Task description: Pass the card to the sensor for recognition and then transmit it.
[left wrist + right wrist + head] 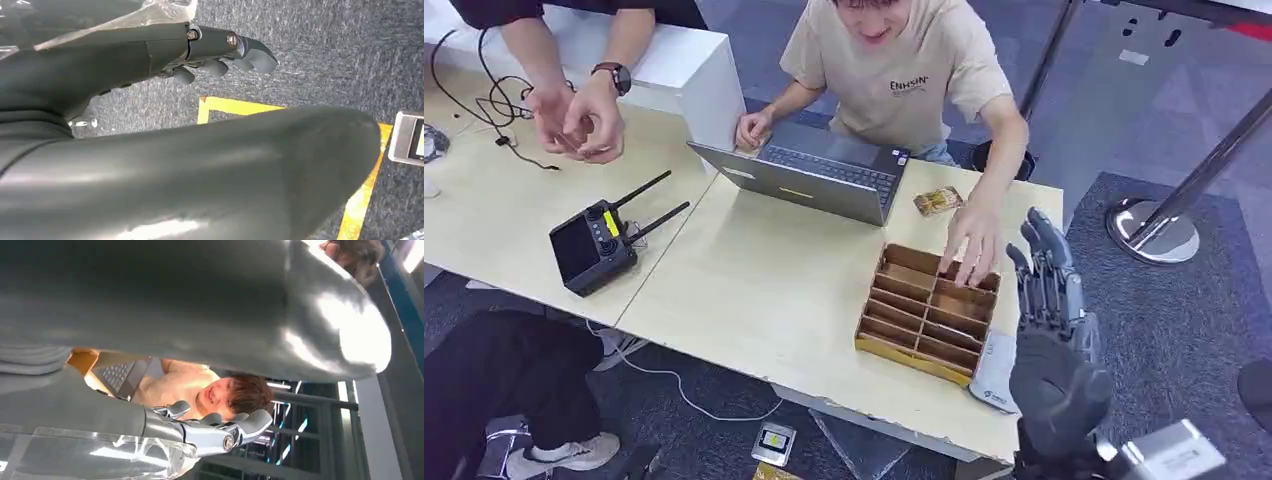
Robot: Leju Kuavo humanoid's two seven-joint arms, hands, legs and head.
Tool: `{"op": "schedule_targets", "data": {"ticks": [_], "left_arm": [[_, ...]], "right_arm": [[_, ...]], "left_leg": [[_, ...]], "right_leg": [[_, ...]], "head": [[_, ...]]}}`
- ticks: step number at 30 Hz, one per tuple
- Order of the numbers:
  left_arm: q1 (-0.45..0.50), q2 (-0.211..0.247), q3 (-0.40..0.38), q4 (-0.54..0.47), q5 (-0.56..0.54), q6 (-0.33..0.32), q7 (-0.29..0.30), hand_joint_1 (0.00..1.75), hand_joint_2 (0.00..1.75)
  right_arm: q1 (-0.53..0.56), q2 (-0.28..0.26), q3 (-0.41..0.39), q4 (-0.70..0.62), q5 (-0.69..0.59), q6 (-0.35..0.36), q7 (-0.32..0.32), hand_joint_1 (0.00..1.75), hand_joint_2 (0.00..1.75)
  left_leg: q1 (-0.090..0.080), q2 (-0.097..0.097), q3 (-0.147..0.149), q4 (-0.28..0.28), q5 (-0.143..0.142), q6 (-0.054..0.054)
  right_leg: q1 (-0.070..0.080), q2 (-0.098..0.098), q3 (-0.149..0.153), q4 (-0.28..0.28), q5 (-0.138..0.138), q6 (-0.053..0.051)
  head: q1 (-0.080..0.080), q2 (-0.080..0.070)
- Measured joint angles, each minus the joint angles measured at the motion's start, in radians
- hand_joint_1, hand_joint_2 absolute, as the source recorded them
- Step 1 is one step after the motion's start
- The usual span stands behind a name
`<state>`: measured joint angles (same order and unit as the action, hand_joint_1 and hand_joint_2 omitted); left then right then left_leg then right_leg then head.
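My right hand (1052, 318) is raised upright beside the table's right edge, fingers apart and stretched up, holding nothing; its fingers (220, 427) stand free in the air in the right wrist view. Just left of it sits a wooden box with slots (924, 310). A person's hand (972, 243) reaches into the box's far right corner. A flat grey-white pad (994, 375) lies at the table's near edge, right of the box and under my hand. My left hand (220, 52) hangs over the carpet, its fingers loosely bent around nothing. I cannot make out a card.
An open laptop (819, 172) and a small packet (938, 201) lie behind the box. A black controller with antennas (596, 245) sits to the left. A second person's hands (579, 120) are at the far left. A stanchion base (1154, 230) stands on the floor to the right.
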<state>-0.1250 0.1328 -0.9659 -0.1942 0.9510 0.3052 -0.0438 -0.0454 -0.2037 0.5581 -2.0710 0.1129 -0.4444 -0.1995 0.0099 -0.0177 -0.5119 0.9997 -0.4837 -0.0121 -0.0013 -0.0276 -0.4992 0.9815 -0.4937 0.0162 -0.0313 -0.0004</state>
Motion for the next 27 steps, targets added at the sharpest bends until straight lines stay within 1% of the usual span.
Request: {"op": "schedule_targets", "data": {"ticks": [1,2,9,14,21,27], "left_arm": [[0.0,0.001,0.0,0.0,0.0,0.0,-0.002,0.0,0.0],[0.0,0.002,0.0,0.0,0.001,0.0,-0.005,0.0,0.0],[0.0,0.001,0.0,0.0,0.001,0.021,-0.062,0.0,0.0],[0.0,-0.014,0.0,0.0,-0.006,0.036,-0.088,0.0,0.0],[0.0,-0.029,-0.001,0.0,-0.015,0.035,-0.085,0.0,0.0],[0.0,-0.03,-0.001,0.0,-0.013,0.028,-0.085,0.0,0.0]], "right_arm": [[0.0,0.0,0.002,-0.003,0.001,-0.002,0.001,0.0,0.0],[0.001,0.0,0.003,-0.005,0.001,-0.004,0.002,0.0,1.75],[-0.014,-0.009,0.002,-0.024,-0.039,0.014,0.035,0.0,1.75],[-0.02,-0.016,-0.01,-0.03,-0.067,0.029,0.036,0.0,1.75],[-0.039,-0.016,-0.021,-0.027,-0.077,0.067,0.021,0.0,1.75],[-0.042,-0.015,-0.021,-0.027,-0.074,0.071,0.021,0.0,1.75]], "left_leg": [[0.0,0.0,0.0,0.0,0.0,0.0],[0.0,0.0,0.0,0.0,0.0,0.0],[0.0,0.0,0.0,0.0,0.0,0.0],[0.0,0.0,0.0,0.0,0.0,0.0],[0.0,0.0,0.0,0.0,0.0,0.0],[0.0,0.0,0.0,0.0,0.0,0.0]], "right_leg": [[0.0,0.0,0.0,0.0,0.0,0.0],[0.0,0.0,0.0,0.0,0.0,0.0],[0.0,0.0,0.0,0.0,0.0,0.0],[0.0,0.0,0.0,0.0,0.0,0.0],[0.0,0.0,0.0,0.0,0.0,0.0],[0.0,0.0,0.0,0.0,0.0,0.0]], "head": [[0.0,0.0],[0.0,0.0],[0.0,0.0],[0.0,0.0],[0.0,0.0],[0.0,0.0]]}}
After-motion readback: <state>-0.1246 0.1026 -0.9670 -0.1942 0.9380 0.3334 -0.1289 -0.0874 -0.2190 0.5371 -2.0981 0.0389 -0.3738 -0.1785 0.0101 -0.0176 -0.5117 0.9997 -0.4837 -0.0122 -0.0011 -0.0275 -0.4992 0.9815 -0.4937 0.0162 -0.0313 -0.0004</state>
